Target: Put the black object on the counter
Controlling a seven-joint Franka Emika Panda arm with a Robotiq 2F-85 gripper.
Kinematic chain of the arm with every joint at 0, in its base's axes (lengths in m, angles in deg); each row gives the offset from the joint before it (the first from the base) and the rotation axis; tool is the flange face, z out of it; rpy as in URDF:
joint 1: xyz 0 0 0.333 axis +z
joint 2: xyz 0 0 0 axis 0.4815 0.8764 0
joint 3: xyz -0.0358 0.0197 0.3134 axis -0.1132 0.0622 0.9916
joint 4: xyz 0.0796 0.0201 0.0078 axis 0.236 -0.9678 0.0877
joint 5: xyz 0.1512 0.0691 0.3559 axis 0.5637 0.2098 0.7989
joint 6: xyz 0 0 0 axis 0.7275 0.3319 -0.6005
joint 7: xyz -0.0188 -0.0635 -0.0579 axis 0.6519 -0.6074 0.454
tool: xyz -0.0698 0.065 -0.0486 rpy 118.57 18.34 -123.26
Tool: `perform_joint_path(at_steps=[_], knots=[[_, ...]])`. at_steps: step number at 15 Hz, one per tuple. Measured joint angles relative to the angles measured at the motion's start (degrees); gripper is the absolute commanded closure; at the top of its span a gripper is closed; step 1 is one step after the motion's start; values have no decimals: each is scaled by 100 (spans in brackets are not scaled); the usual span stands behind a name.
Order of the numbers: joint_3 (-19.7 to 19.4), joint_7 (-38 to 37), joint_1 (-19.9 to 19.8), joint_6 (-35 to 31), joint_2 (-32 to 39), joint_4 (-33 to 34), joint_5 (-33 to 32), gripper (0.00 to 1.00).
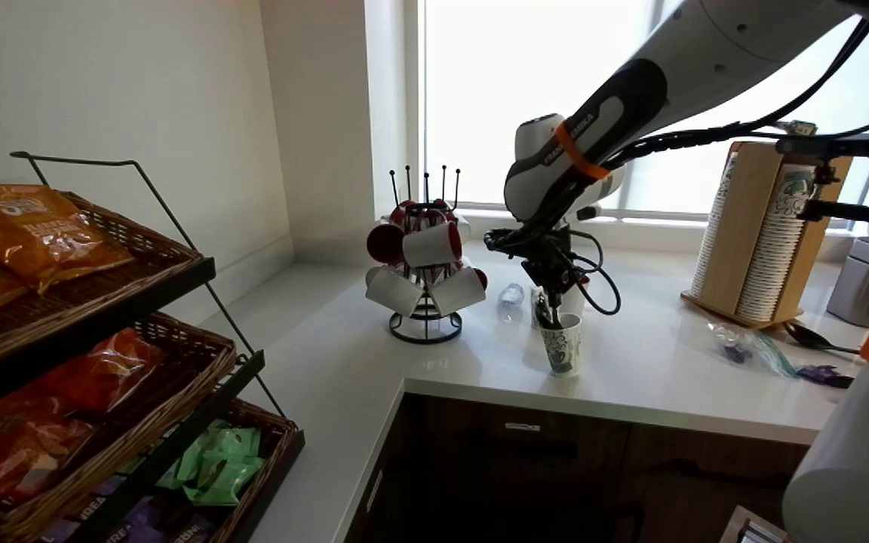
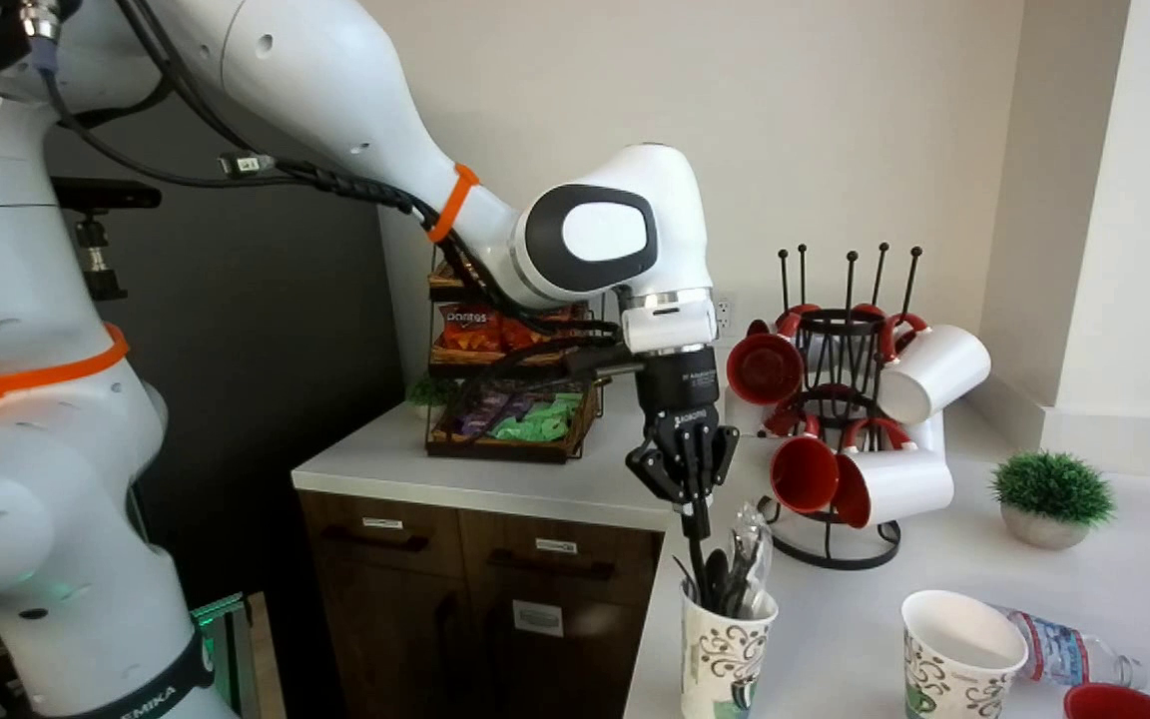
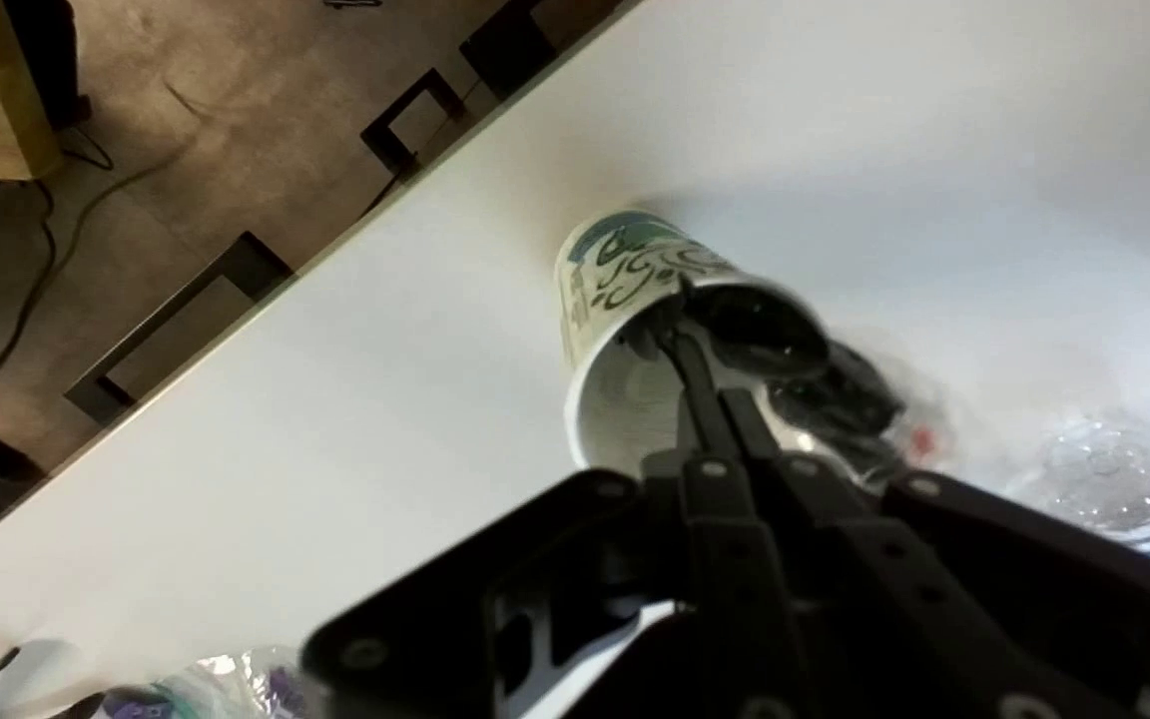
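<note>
A patterned paper cup (image 2: pixel 725 659) stands upright near the front edge of the white counter (image 1: pixel 329 317). It shows in both exterior views (image 1: pixel 563 353) and in the wrist view (image 3: pixel 625 265). Several black utensils (image 2: pixel 720 577) stick out of it, some in clear plastic wrap. My gripper (image 2: pixel 697 521) points down just above the cup's rim. Its fingers are nearly together on the handle of a thin black utensil (image 2: pixel 698 567), whose lower end is hidden in the cup. In the wrist view, this utensil (image 3: pixel 692 374) runs from the fingertips (image 3: pixel 730 419) into the cup.
A mug rack (image 2: pixel 840 419) with red and white mugs stands close by. Another paper cup (image 2: pixel 964 649), a plastic bottle (image 2: pixel 1064 649) and a plant (image 2: pixel 1049 499) are on the counter. A snack rack (image 1: pixel 125 339) and a wooden cup holder (image 1: pixel 729 234) stand farther off.
</note>
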Motion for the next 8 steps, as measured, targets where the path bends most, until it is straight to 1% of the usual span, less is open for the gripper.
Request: perform_joint_path(at_steps=[4,8], knots=[[-3,0,0,372,-135,182,27,99],[-3,-3,0,521,-244,243,28,99]])
